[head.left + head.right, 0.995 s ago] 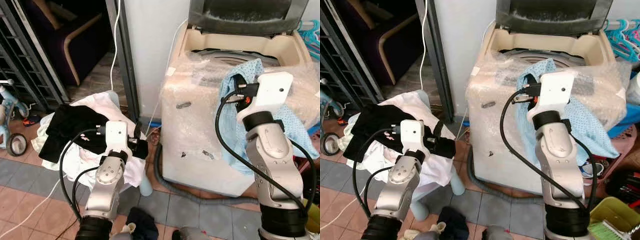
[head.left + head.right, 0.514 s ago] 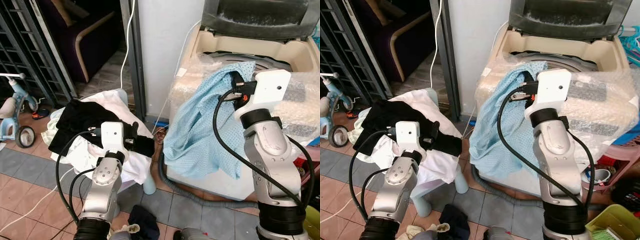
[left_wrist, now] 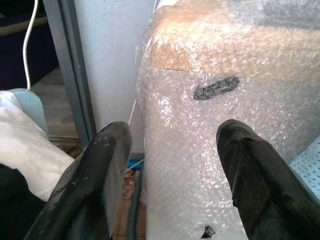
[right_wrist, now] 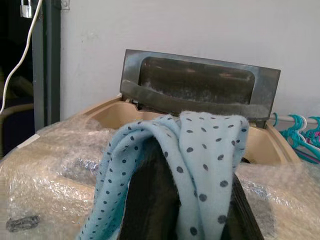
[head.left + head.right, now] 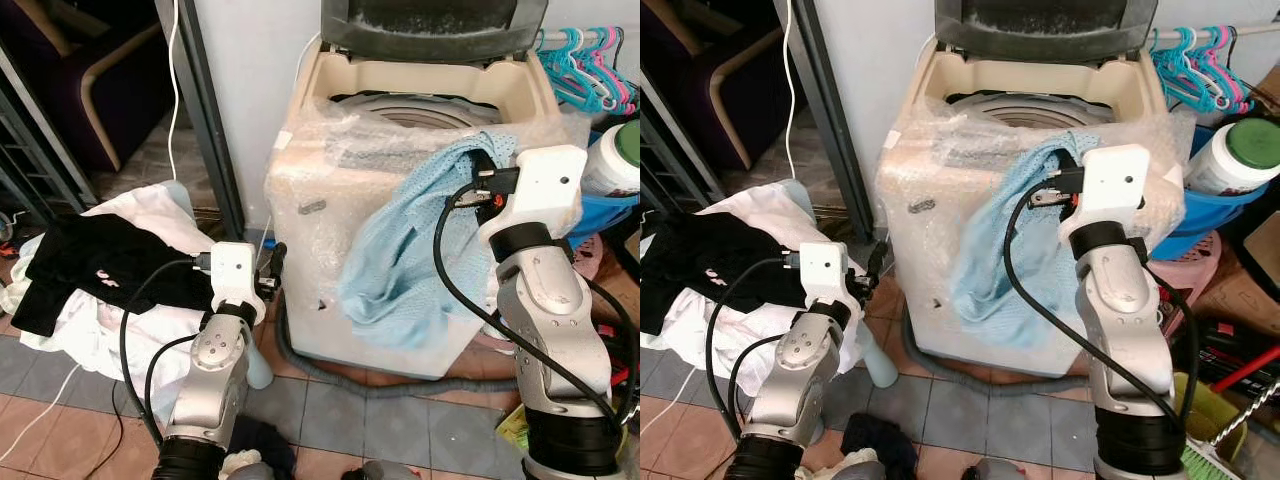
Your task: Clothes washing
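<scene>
Right wrist view: blue dotted cloth (image 4: 200, 165) hides clamped right fingers; left fingers (image 3: 252, 175) apart.

Right gripper (image 4: 177, 200) raised at chest height, forearm upright, fingers clamped on blue dotted cloth (image 5: 410, 250). Left gripper (image 3: 172, 170) held low, forearm angled forward, fingers (image 3: 95, 180) parted, holding nothing.

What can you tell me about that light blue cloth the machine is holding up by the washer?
The light blue cloth is a thin, soft-looking garment with small dark dots. The right end effector is shut on a bunched fold of it, at the front edge of the bubble-wrapped washing machine. The cloth drapes over the fingers and hangs crumpled down the washer's front, touching the wrap. It is not yet in the open tub.
</scene>
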